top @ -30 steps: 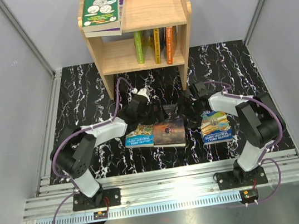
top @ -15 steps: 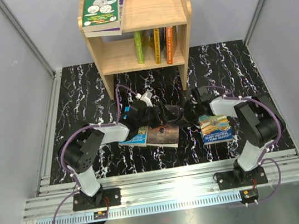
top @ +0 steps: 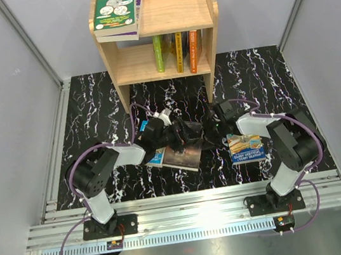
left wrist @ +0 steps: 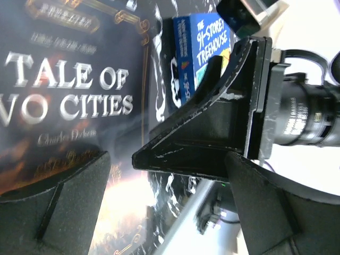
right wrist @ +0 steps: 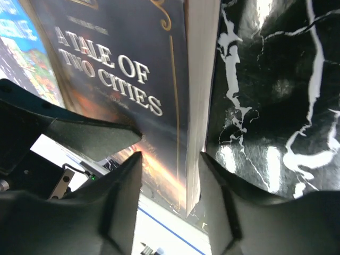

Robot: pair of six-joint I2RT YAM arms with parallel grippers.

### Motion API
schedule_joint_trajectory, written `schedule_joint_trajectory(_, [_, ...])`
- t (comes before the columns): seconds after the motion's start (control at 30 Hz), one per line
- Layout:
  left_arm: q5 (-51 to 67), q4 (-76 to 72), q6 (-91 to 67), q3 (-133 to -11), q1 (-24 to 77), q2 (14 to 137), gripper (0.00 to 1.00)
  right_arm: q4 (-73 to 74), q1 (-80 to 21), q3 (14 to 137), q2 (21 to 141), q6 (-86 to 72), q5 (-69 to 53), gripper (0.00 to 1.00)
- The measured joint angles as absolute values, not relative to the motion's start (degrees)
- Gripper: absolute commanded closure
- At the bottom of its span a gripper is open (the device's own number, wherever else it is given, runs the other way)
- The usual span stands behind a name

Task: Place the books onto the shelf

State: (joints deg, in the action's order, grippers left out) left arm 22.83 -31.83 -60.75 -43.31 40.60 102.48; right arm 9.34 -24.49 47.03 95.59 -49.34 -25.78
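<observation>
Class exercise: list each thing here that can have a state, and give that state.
left tool, open.
right tool, open, astride the page edge.
A Tale of Two Cities, closed, cover up.
left blue book, closed, partly covered.
right blue book, closed, flat.
three shelved books, upright.
green book, flat on the shelf top.

Black, white-veined table [top: 91,113], wooden shelf [top: 212,6] at its far edge: a green book [top: 114,9] tops a stack on the top board's left, and three books [top: 176,53] stand on the lower tier. On the table, "A Tale of Two Cities" [top: 183,154] overlaps a blue paperback [top: 156,159]; a second blue paperback [top: 245,147] lies to the right.
</observation>
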Motion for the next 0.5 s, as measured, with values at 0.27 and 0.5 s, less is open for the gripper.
schedule_joint_trajectory(0.27, [22.5, -36.0, -64.1, -39.4, 40.6, 102.5, 0.08, 6.3, -26.3, 46.6, 98.8, -51.3, -27.6, 0.67])
schedule_joint_trajectory(0.5, [21.1, -30.9, -63.0, -39.2, 41.3, 98.3, 0.08, 4.3, -27.3, 46.6, 99.7, -52.2, -28.9, 1.0])
